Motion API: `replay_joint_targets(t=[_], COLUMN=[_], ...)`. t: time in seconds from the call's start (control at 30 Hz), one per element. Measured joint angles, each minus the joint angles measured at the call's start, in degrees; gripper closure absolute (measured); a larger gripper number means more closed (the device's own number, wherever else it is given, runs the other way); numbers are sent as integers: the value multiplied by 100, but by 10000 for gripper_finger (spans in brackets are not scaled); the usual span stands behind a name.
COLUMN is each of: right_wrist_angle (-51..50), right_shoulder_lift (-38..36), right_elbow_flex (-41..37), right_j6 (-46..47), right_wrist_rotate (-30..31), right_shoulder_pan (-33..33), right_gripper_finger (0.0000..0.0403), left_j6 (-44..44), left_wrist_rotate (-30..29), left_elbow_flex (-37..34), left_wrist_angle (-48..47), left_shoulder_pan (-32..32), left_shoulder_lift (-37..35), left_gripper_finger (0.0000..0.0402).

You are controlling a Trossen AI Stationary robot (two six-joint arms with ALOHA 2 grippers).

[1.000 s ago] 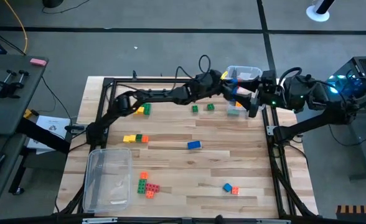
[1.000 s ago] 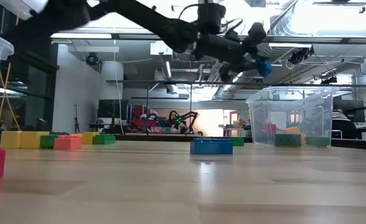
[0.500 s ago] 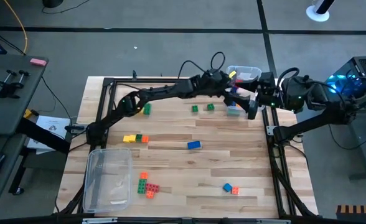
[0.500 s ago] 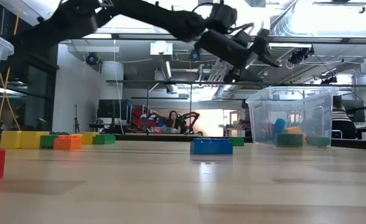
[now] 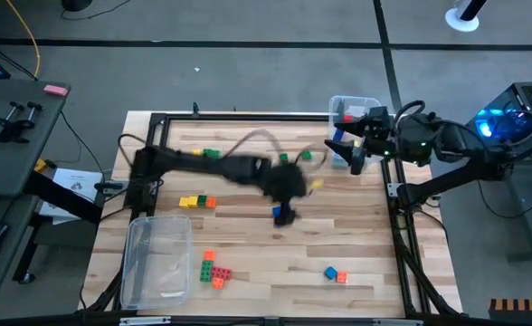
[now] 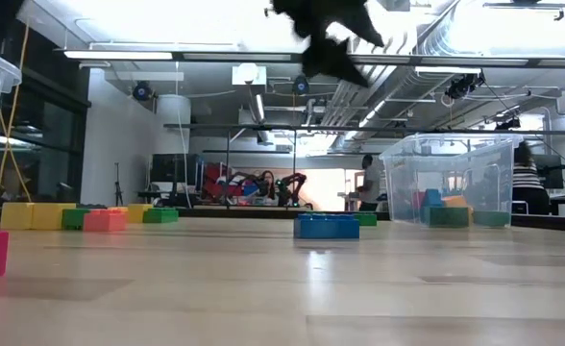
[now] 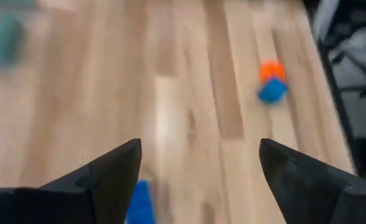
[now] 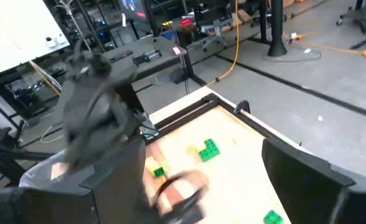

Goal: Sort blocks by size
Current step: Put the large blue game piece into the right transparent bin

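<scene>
Left gripper (image 7: 198, 180), spread and empty, hangs over mid-desk right above the long blue block (image 5: 282, 211), whose long axis runs left-right. Right gripper (image 8: 198, 180), also spread, waits over the far-right bin (image 5: 372, 102).

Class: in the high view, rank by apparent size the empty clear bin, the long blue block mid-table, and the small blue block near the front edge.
1. Empty clear bin
2. Long blue block, partly under the left gripper
3. Small blue block
</scene>
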Motion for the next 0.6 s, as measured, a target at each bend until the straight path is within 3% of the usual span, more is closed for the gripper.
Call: replay_joint_targets(t=[0.13,0.23,0.4,0.6], right_wrist_angle=[0,5,8,3], right_shoulder_lift=[184,341,583,682], right_elbow_flex=[0,0,0,0], right_j6=[437,681,860,833], right_wrist_rotate=[-2,1,1,17], right_shoulder_pan=[0,-2,0,0], right_gripper_finger=[85,85,85,85], left_j6=[-35,397,726,249], left_wrist_rotate=[-736,-1168,-1200,-1000], left_elbow_flex=[-1968,-2830,-3257,-3220], left_wrist_angle=[1564,2704,2963,3021], left_shoulder_pan=[-279,-234,-47,131], left_shoulder_lift=[-445,-632,-410,-390], left_gripper_finger=[92,92,92,92])
